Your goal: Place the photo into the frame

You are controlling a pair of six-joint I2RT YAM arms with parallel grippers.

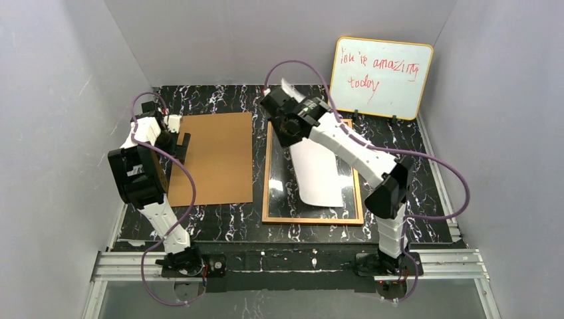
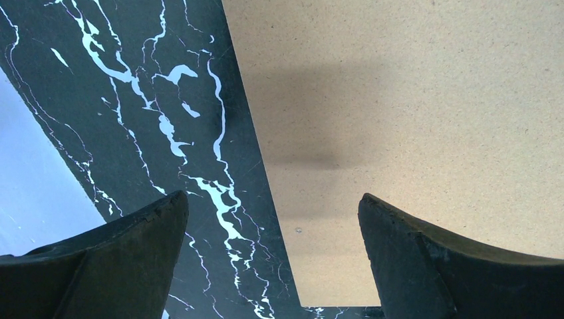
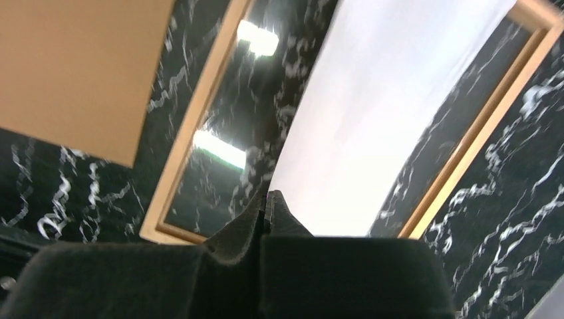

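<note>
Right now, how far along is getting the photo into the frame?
Done: the backing board lies on the table beside the frame, so the frame is open. In hand: the right end effector is shut on the left edge of the photo, white side up, its near end down over the glass. Left: lay it flat, then probably refit the board. The left end effector hangs open over the board's edge.

We see the frame (image 1: 312,218) lying flat, thin orange-brown wood around reflective glass. The photo (image 1: 322,176), white side up, bows over the glass, its near edge inside the frame and its far edge lifted.
</note>
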